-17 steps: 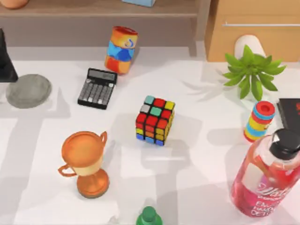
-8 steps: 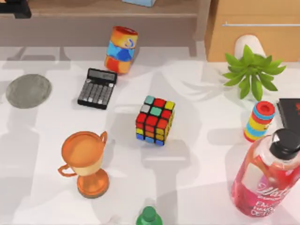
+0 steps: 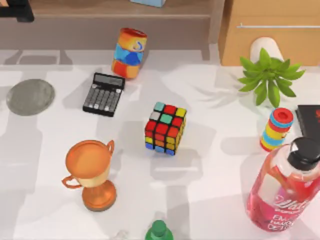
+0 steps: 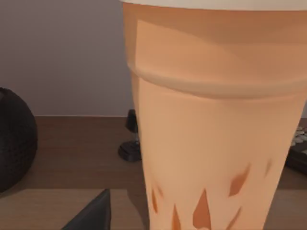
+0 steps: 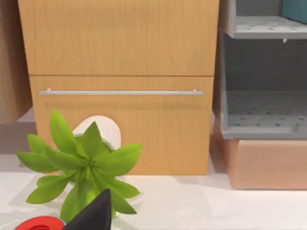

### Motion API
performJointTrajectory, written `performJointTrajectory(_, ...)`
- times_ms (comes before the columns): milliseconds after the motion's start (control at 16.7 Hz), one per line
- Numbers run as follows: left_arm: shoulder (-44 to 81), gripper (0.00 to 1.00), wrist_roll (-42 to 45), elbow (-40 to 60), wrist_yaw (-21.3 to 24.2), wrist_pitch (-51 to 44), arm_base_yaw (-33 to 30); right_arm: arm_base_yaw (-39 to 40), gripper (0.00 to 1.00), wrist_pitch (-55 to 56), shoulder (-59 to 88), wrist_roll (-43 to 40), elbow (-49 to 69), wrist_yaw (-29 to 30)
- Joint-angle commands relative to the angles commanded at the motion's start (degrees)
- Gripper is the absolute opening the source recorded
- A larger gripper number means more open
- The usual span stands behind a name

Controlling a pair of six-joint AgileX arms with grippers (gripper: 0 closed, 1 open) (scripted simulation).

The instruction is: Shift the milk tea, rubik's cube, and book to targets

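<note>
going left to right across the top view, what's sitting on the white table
grey round disc → trophy → calculator → striped can → rubik's cube → green plant → ring stack → pink bottle

Orange-tan milk tea (image 4: 211, 143), multicoloured black-framed rubik's cube (image 3: 165, 128) — grey disc (image 3: 30, 96)
</note>
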Motion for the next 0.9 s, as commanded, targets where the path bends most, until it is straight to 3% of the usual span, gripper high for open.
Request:
performJointTrajectory(240, 1.8, 1.0, 0.0, 2.0, -0.2, -0.6, -0.3, 0.0, 1.0, 0.0, 0.0, 0.0, 0.0, 0.0)
performJointTrajectory(660, 12.3, 1.0, -0.1, 18.1, -0.7, -5.2, -0.9, 0.0, 1.0, 0.0, 0.0, 0.0, 0.0, 0.0)
performJointTrajectory(900, 15.0, 1.0, -0.1, 21.5, -0.9, -6.5, -1.2, 0.0, 1.0, 0.0, 0.0, 0.0, 0.0, 0.0)
